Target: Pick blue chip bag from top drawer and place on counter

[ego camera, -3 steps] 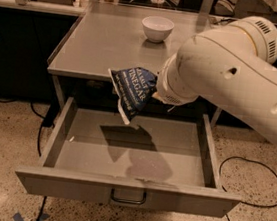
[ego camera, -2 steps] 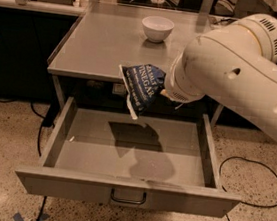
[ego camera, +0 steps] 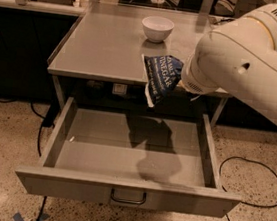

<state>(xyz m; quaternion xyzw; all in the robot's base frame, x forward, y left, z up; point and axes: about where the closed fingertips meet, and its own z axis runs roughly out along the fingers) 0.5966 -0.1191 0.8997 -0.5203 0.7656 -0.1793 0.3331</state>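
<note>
The blue chip bag (ego camera: 161, 77) hangs in the air at the counter's front edge, above the back of the open top drawer (ego camera: 132, 154). My gripper (ego camera: 179, 77) is shut on the bag's right side; the fingers are mostly hidden behind the bag and my white arm (ego camera: 245, 65). The bag's upper part overlaps the counter (ego camera: 106, 48) edge, and its lower tip points down over the drawer. The drawer is pulled fully out, its inside is bare, and the bag's shadow falls on its floor. Its dark bar handle (ego camera: 127, 198) is at the front.
A white round bowl (ego camera: 157, 28) stands at the back of the counter. Dark cabinets under a pale ledge (ego camera: 30, 4) run behind. Black cables (ego camera: 250, 181) lie on the speckled floor on the right and on the left of the drawer.
The arm has moved the blue chip bag to the right, along the counter's front edge.
</note>
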